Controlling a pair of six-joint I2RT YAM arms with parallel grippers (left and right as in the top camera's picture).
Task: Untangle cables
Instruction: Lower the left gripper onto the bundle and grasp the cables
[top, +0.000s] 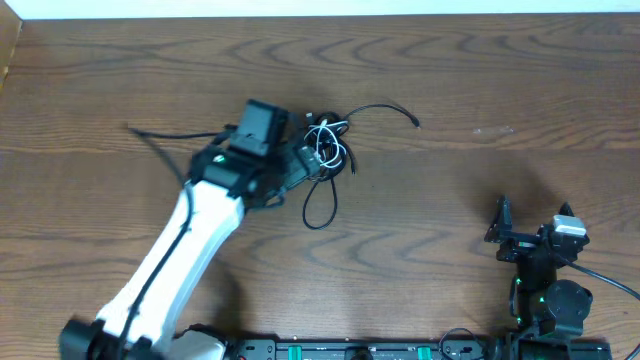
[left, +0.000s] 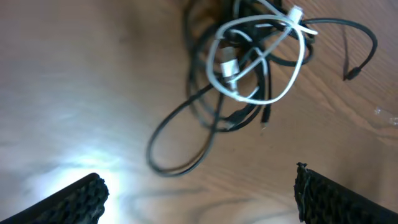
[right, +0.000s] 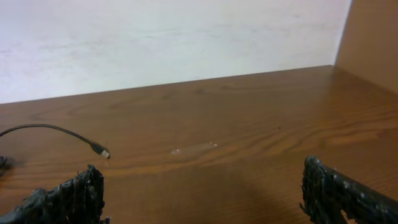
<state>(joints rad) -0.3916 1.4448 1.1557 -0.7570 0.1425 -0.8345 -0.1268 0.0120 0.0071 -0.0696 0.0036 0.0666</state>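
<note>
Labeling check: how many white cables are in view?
1: the white cable loops over the black cables in the tangle, ahead of the open left gripper. Another could hide under the bundle.

The whole table (top: 480, 60) is taken in from straight above, at a distance, by the overhead camera. The cables (left: 249, 68) are looked down on steeply and closely by the left wrist camera, a patch also seen overhead. The right wrist camera is held low, faced across the tabletop toward a pale wall (right: 174, 37); the black cable end (right: 99, 150) caught there is probably the one trailing rightward overhead.
</note>
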